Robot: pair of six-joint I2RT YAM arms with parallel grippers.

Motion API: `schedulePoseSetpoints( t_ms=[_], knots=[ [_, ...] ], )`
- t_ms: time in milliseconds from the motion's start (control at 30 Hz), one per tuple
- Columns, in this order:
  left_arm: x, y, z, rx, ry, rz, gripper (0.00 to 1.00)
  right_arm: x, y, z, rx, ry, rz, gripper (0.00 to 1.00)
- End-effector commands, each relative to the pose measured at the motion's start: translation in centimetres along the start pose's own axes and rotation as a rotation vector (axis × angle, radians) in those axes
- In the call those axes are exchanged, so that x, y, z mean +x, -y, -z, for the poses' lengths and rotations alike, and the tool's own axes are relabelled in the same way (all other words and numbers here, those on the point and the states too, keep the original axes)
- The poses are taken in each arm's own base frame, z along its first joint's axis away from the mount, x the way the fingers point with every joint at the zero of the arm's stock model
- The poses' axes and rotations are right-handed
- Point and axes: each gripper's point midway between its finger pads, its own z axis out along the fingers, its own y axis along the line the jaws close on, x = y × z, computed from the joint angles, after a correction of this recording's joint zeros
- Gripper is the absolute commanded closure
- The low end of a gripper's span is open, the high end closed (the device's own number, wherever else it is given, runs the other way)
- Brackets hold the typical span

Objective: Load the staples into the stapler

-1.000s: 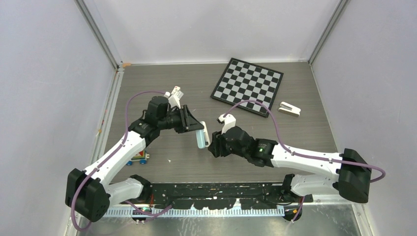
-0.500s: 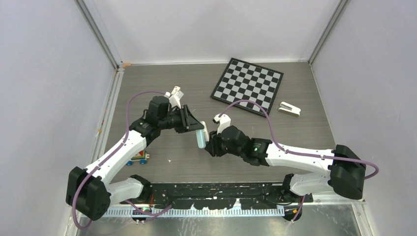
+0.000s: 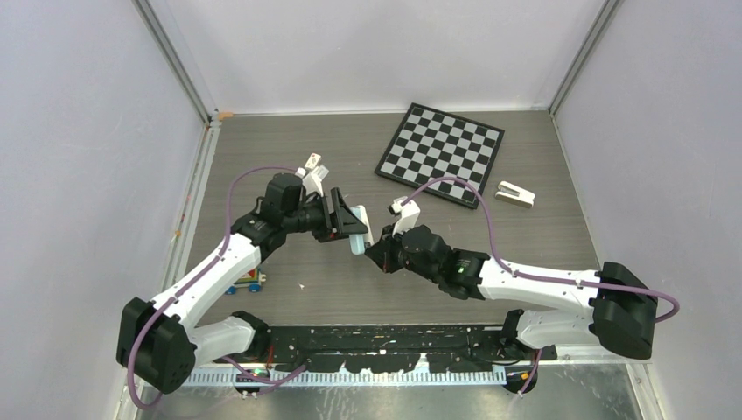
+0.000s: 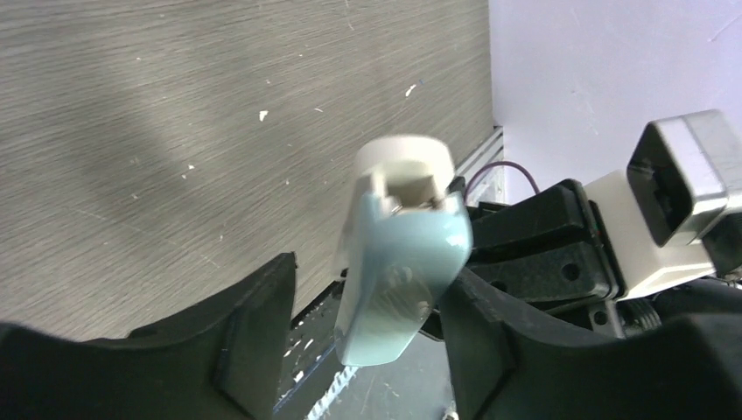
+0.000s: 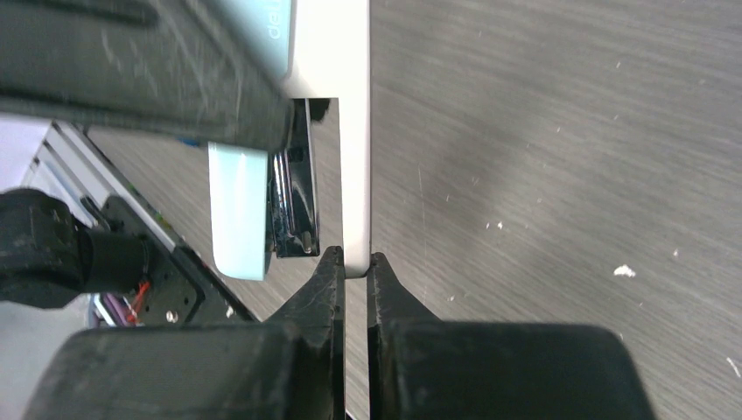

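Locate the light-blue stapler (image 3: 357, 241) at centre frame of the top view, held off the surface (image 3: 289, 140) between the two arms. Note the right gripper (image 3: 378, 252): half open a second ago, now pinched shut on the thin edge of the white base (image 5: 354, 131), visible at lower centre of the right wrist view. Note the left gripper (image 3: 353, 229): clamped narrow a second ago, now eased to a middling width, leaving a gap between one finger (image 4: 254, 332) and the blue cover (image 4: 402, 262) in the left wrist view. Read this as a handover of support from the left arm to the right. Note also the cover standing slightly off the base, exposing the metal magazine rail (image 5: 293, 206) at centre left of the right wrist view. Judge the task as early, at the stage of opening the stapler, with loading not yet begun. Assume no location for the staples: no silvery block made out in any view. Treat the small white item (image 3: 311, 161) beside the left wrist, upper left of centre, as unconfirmed, possibly the box. Before insertion, expect to swing the cover fully clear. Watch for slip at the narrow pinch on the base.
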Motion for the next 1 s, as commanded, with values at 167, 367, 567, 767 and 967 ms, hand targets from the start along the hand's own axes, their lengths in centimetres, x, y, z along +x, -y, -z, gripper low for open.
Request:
schedulePoseSetpoints(
  t_ms=[167, 367, 567, 767, 967],
  knots=[
    [1.2, 0.6, -0.5, 0.096, -0.023, 0.062, 0.41, -5.5, -1.4, 0.0, -0.012, 0.211, -0.062, 1.0],
    [1.3, 0.6, -0.1, 0.074, -0.029, 0.047, 0.7, -4.6, -0.1, 0.0, 0.026, 0.211, -0.083, 0.99],
    [2.0, -0.6, 1.5, -0.016, -0.022, -0.029, 1.0, -3.1, 3.3, 1.1, 0.112, 0.229, -0.062, 0.99],
    [2.8, 0.2, 2.7, 0.002, -0.056, -0.072, 1.0, -2.0, 4.4, 1.9, 0.106, 0.232, -0.045, 0.99],
    [3.8, 0.0, 2.7, 0.008, -0.118, -0.073, 1.0, -0.6, 4.6, 1.2, 0.091, 0.183, 0.026, 0.99]
  ],
)
